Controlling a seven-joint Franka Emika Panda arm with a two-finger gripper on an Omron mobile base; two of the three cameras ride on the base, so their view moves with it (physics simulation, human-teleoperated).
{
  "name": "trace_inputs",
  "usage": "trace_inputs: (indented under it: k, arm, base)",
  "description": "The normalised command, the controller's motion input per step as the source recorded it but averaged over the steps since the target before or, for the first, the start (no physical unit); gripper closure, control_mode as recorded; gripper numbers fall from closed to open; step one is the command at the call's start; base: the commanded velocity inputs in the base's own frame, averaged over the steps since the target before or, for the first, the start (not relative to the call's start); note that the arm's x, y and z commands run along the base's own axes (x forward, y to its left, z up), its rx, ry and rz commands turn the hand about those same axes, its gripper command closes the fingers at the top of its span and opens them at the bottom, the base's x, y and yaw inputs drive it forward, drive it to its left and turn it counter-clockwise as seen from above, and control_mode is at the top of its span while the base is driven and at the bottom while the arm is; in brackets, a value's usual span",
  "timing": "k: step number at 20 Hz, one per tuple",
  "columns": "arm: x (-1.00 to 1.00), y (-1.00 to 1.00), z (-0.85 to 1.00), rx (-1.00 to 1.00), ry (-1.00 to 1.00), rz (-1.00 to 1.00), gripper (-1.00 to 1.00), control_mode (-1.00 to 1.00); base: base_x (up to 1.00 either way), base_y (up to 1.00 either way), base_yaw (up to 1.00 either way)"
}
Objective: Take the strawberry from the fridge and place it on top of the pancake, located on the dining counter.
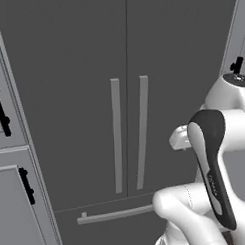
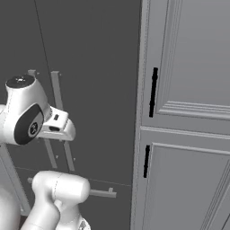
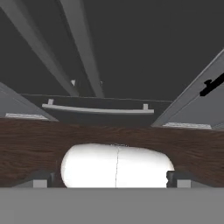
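Note:
The fridge [image 1: 67,71] fills the scene ahead, tall and dark grey, with both doors shut. Its two long vertical bar handles [image 1: 116,134] meet at the centre seam, and the drawer handle [image 1: 115,215] runs across below them. In the hand view the fridge [image 3: 144,43] rises beyond the floor, with its drawer handle [image 3: 98,109] across the middle. My gripper [image 3: 109,178] is open, its fingertips [image 3: 39,177] spread wide with nothing held between them. The hand hangs well short of the fridge [image 2: 90,54]. The strawberry is hidden. The pancake and the dining counter are out of view.
Light grey panelled cabinets with black handles flank the fridge, on the left [image 1: 12,198] and on the right [image 2: 188,90]. Dark wood floor [image 3: 35,144] lies between the base and the fridge.

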Motion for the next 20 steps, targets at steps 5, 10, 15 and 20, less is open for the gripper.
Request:
trace_inputs:
  k: [5,10,15,20]
  arm:
    - [-0.24,0.0,0.0,0.0,-0.02,0.0,-1.0,1.0]
    - [0.0,0.0,0.0,0.0,0.0,0.0,-1.0,1.0]
    - [0.0,0.0,0.0,0.0,0.0,0.0,-1.0,1.0]
    - [0.0,0.0,0.0,0.0,0.0,0.0,-1.0,1.0]
  base:
    - [-0.15,0.09,0.0]
    - [-0.26,0.74,0.0]
    - [-0.04,0.43,0.0]
    - [-0.38,0.0,0.0]
